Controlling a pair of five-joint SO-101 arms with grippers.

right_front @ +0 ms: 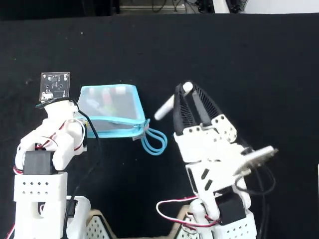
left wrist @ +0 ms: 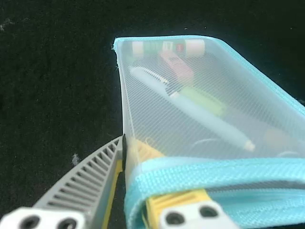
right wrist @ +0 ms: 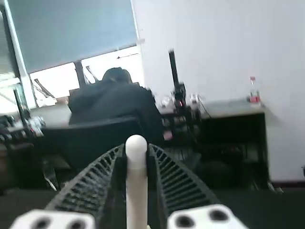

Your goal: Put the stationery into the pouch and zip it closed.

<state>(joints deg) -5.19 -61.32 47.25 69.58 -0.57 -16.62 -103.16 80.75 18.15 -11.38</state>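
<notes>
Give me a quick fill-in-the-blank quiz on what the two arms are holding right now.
1. The right pincer holds a ___ pen.
2. The left pincer grips the blue mesh ___.
3. The table is ___.
Missing words: white; pouch; black.

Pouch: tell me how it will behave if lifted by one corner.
Likely floppy: the pouch is thin see-through mesh, so it should sag away from the left gripper. Probably light, though the blue pen inside could slide and shift its weight. Pushed, it may crumple rather than slide.
</notes>
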